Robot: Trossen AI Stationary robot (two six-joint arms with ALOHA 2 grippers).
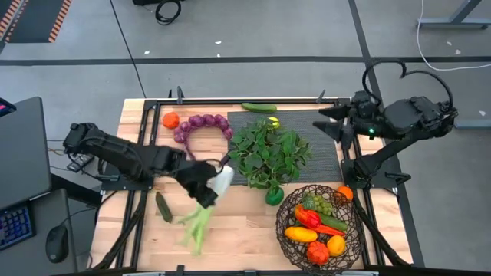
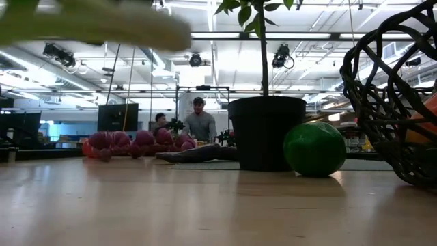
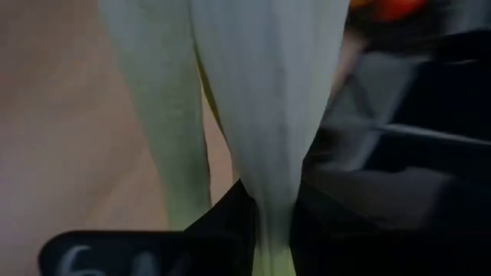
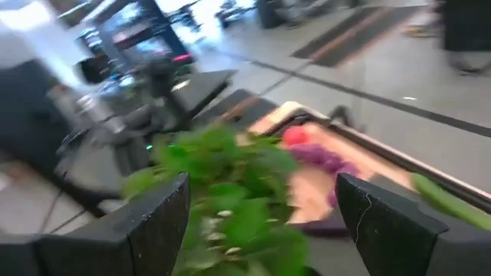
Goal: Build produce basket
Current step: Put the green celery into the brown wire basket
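Wooden table (image 1: pixel 245 222) open mid-front, left gripper (image 1: pixel 205 186) jaws clamping leek (image 1: pixel 201 216), right gripper (image 1: pixel 337 121) jaws open by back-right edge

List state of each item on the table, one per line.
leek: gripped by the left gripper, lifted off the table
basket: upright, partly filled with produce
string of red onions: on the table, outside basket
lime: on the table beside the plant pot
right gripper: jaws open, empty, raised over the mat
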